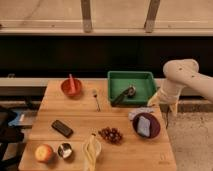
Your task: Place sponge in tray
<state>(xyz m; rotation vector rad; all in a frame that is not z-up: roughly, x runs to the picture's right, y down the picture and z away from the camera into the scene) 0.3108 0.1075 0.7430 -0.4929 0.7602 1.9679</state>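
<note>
Wood table (80, 114), camera view looking down on it. Green tray (131, 74) sat at the far right corner, with a dark utensil (122, 95) lying slantwise inside it. The sponge (144, 126), pale and bluish, lay in the purple bowl (157, 128) on the right side of the table, nearer the camera than the tray and not in it. A pale cloth (137, 113) touched the bowl's far-left edge.

My gripper (163, 106) hung off the table's right edge, between the tray's near-right corner and the bowl. Its fingers were spread and pinched nothing. My white arm (182, 72) came in from the right.

Elsewhere I saw:
- an orange-red bowl (71, 88) at far left
- a thin utensil (96, 99) between it and the tray
- a black slab (62, 128) at mid left
- grapes (111, 134) near the middle
- an apple (43, 152), a small metal cup (64, 150) and a banana (91, 150) along the near edge
</note>
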